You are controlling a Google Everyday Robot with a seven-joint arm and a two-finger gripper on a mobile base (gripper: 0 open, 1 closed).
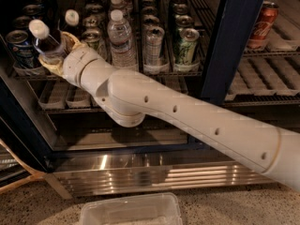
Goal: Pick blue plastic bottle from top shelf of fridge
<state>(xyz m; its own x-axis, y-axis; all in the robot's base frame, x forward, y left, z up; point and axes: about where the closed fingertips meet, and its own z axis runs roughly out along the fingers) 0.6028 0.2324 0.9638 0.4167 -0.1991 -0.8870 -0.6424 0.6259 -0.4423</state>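
Note:
My gripper [55, 55] is at the left front of the top shelf [154, 70] of the fridge [233, 41]. Its tan fingers [70, 40] are shut on the blue plastic bottle [46, 42], a small bottle of dark drink with a white cap. The bottle tilts to the left and its lower body is hidden in the gripper. The white arm reaches in from the lower right across the open door.
On the top shelf stand a clear water bottle [121, 37], a second dark bottle [71, 21], several cans [186, 46] and a blue can [18, 47]. A red can [260, 20] is behind the right door. The lower wire rack [61, 95] and a plastic tub [131, 212] lie below.

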